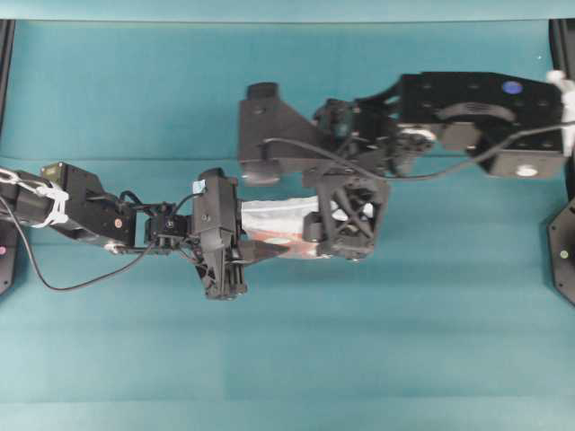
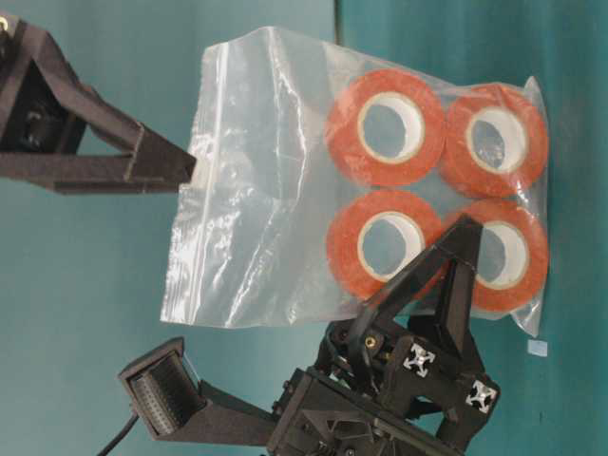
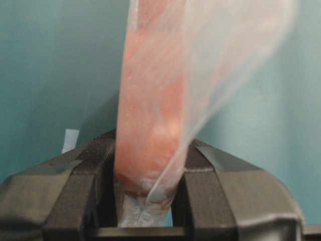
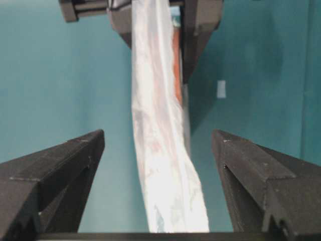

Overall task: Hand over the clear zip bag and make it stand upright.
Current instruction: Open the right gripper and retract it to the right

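The clear zip bag (image 2: 266, 190) stands on edge between both arms, its face toward the table-level view, which is turned on its side. Several orange-red tape rolls (image 2: 385, 123) fill the bag's table-side end. My left gripper (image 3: 150, 150) is shut on that end, with a roll pinched between its fingers (image 2: 454, 261). Overhead, the left gripper (image 1: 262, 251) reaches in from the left. My right gripper (image 4: 158, 133) is open, and the bag's empty plastic part (image 4: 165, 181) runs between its fingers without touching them. One right finger (image 2: 142, 161) has its tip at the bag's edge.
The teal tabletop (image 1: 287, 359) stretches all around. A small white scrap (image 2: 537, 348) lies on it near the bag's roll end. Black frame parts (image 1: 561, 242) stand at the far right and far left edges overhead. The right arm (image 1: 467, 112) spans the upper right.
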Available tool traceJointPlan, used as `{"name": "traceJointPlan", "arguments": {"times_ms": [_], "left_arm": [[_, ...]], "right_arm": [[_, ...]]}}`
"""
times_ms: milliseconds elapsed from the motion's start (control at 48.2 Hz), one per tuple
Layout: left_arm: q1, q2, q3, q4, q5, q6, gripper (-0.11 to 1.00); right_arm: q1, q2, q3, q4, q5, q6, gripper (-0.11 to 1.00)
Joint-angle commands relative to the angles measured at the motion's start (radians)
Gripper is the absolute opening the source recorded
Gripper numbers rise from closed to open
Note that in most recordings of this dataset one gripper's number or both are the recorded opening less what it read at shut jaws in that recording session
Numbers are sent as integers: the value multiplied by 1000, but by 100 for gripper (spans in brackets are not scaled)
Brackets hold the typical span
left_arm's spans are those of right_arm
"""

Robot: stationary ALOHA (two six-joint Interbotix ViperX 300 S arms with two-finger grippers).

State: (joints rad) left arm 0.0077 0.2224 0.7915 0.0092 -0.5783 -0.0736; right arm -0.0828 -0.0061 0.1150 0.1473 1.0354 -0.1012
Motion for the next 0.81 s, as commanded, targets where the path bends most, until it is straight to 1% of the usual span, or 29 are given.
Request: {"name": "traceJointPlan", "arguments": {"times_ms": [0,228,436,539,664,788], "left_arm": [[-8,-6,-3,2,-2,2,24],[-9,-8,-5,2,-2,2,24],[-9,-12,-6,2,-2,2,24],[-9,-12,-5,2,-2,2,24],[-9,-12,-5,2,-2,2,24],[-9,-12,-6,2,-2,2,24]], "right_arm": [[-2,-57,3,0,-25,20,90],[-3,-129,71,-2,-63,41,90],[-3,-210,150,0,-81,43,90],[-3,-253,193,0,-126,49,90],[-5,-296,242,-2,-193,81,90],[-3,-345,301,0,-253,95,90]]}}
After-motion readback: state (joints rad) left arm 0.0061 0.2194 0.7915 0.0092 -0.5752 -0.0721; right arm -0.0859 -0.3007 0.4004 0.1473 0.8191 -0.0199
